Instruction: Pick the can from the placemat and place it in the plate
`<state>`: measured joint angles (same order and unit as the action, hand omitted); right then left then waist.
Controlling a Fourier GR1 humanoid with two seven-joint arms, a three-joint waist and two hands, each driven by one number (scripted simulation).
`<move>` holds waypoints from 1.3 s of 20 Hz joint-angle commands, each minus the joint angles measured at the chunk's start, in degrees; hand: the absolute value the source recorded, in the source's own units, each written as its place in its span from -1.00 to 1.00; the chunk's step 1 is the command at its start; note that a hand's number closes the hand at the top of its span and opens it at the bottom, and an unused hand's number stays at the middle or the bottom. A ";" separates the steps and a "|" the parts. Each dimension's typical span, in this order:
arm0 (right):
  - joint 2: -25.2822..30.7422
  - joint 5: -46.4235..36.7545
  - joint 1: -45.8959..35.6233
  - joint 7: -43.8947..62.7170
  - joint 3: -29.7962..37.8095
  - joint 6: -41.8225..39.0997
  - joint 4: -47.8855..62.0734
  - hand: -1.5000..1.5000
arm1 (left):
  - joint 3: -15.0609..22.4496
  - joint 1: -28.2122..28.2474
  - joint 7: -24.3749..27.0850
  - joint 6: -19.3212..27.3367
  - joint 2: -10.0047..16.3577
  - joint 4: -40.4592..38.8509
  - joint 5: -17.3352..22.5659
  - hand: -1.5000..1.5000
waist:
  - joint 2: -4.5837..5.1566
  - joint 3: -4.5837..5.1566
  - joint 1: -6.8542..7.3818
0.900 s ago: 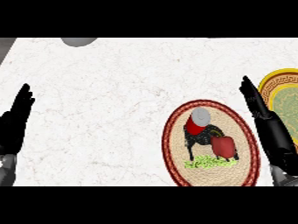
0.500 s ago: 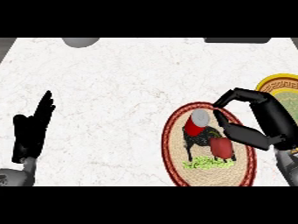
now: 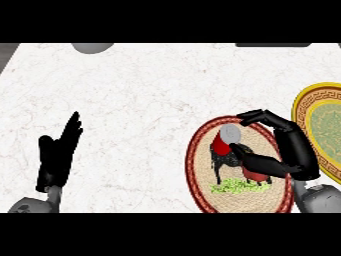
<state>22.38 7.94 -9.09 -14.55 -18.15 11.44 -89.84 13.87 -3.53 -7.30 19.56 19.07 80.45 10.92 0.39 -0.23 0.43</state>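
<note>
Bench of white veined marble: black left hand, fingers straight and together; round woven red-rimmed placemat bearing an upright red cylindrical can, silver-topped; black right hand, fingers curled round it; glossy yellow-rimmed green plate.

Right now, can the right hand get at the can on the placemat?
Likely yes: the right hand curls round the can, fingers arched past its top and thumb against its red side; nothing on the placemat lies between them.
</note>
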 commanded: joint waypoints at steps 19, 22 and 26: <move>15.21 -19.85 -18.95 22.97 -10.52 -26.67 3.15 -1.00 | -0.90 0.53 -2.21 -1.22 -0.99 1.43 -1.78 0.00 | -0.40 0.35 0.36; 13.40 -19.49 -19.28 27.07 -11.59 -31.32 1.55 -1.00 | -3.03 0.21 -3.54 -2.29 0.14 2.41 -0.87 0.00 | -0.47 0.29 -0.04; 9.78 -20.79 -21.52 29.67 -11.22 -36.39 3.98 -1.00 | -1.76 -2.29 -6.02 0.00 -2.56 1.55 -4.20 0.00 | -0.39 0.25 -0.15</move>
<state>35.09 -11.44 -28.57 10.64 -28.48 -20.50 -86.28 12.48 -4.07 -11.46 18.89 17.23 82.19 8.18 -0.02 0.05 0.39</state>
